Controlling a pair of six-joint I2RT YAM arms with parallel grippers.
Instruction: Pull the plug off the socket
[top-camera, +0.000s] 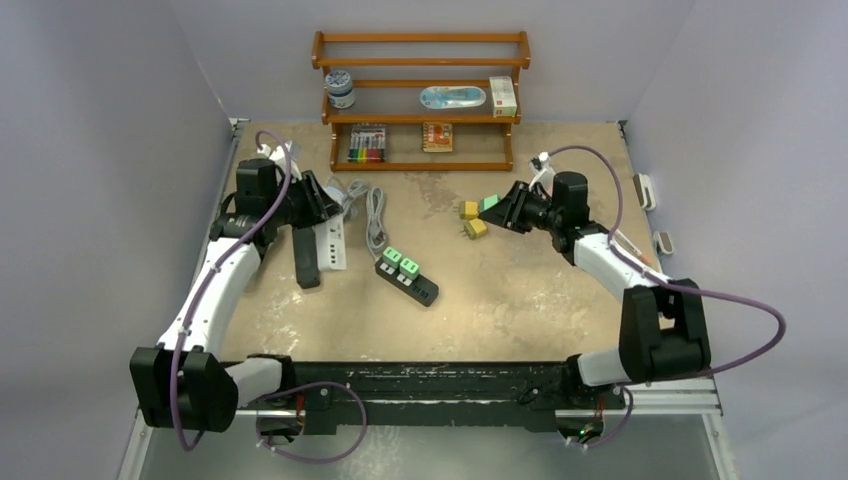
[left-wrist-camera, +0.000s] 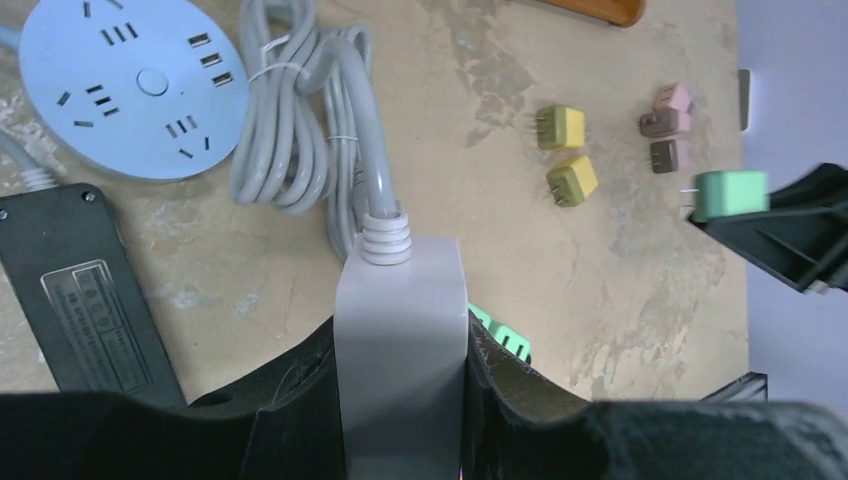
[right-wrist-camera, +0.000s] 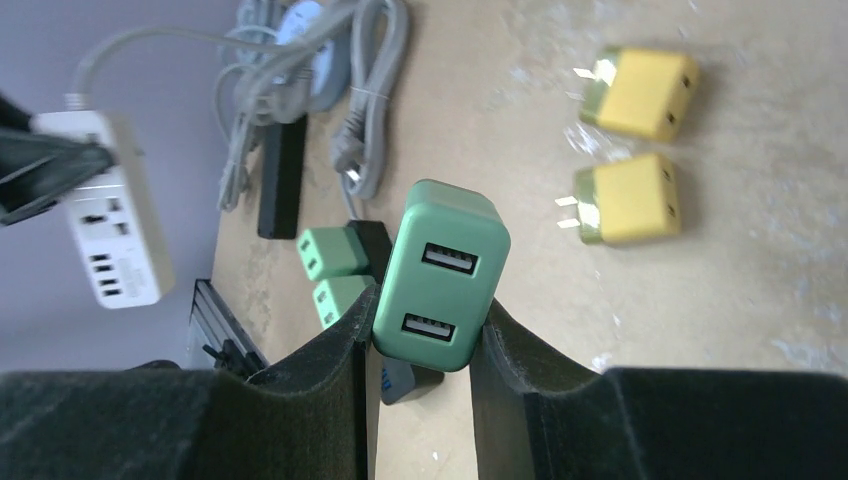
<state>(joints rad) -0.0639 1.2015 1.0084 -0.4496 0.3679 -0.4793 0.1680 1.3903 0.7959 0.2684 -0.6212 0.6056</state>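
Observation:
My left gripper (top-camera: 322, 203) is shut on the cable end of a white power strip (left-wrist-camera: 402, 330), the socket, which also shows in the top view (top-camera: 336, 242) and the right wrist view (right-wrist-camera: 115, 210). My right gripper (top-camera: 508, 208) is shut on a green USB plug (right-wrist-camera: 442, 275). The plug (left-wrist-camera: 730, 193) is free of the strip, its prongs bare, far to the strip's right. It hangs above the table beside two yellow plugs (top-camera: 473, 219).
A black power strip (top-camera: 408, 276) with two green plugs lies mid-table. A second black strip (top-camera: 305, 256), a round white socket (left-wrist-camera: 135, 85) and coiled grey cables (top-camera: 375, 215) lie near the left gripper. Pink and brown plugs (left-wrist-camera: 668, 125) lie at the right. A wooden shelf (top-camera: 420, 100) stands at the back.

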